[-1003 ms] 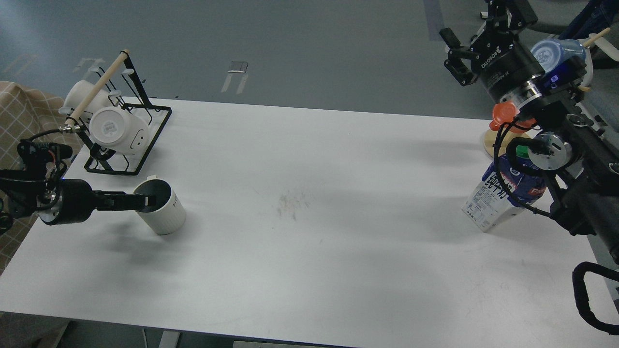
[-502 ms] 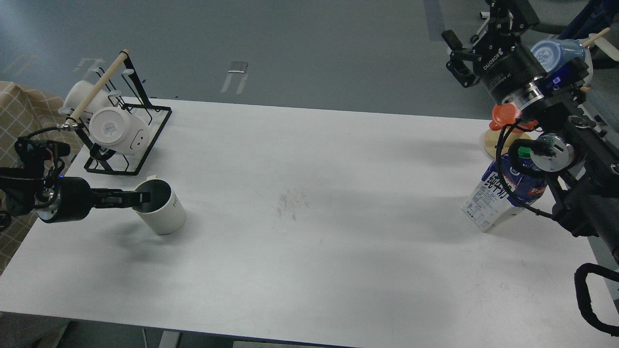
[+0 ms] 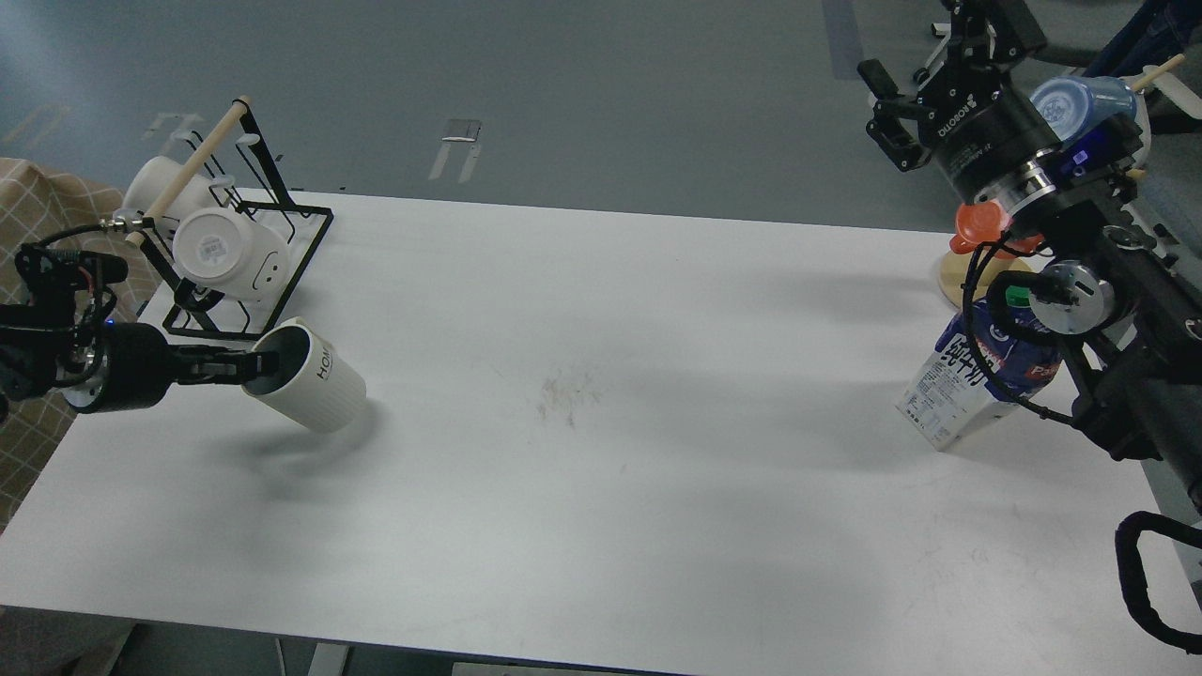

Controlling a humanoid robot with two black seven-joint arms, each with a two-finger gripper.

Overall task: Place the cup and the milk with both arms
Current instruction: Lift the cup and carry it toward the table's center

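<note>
The cup (image 3: 315, 377), white and ribbed with a dark inside, is at the table's left and tipped over, its mouth facing left. My left gripper (image 3: 252, 365) comes in from the left and is shut on the cup's rim, one finger inside the mouth. The milk (image 3: 963, 380), a dark blue and white carton with a green cap (image 3: 1015, 296), stands upright near the table's right edge, partly hidden behind my right arm. My right gripper (image 3: 925, 84) is open and empty, raised beyond the table's far right corner, well above and behind the milk.
A black wire rack (image 3: 282, 282) holding smooth white smiley mugs (image 3: 230, 252) stands just behind the cup. A wooden stand (image 3: 953, 277) with an orange cup (image 3: 977, 227) and a blue cup (image 3: 1080, 101) is behind the milk. A checked cloth (image 3: 38, 207) lies at the far left.
The cup has gone from upright to tipped with its mouth to the left, as my left gripper drew back left and rose slightly. The right arm barely moved.
</note>
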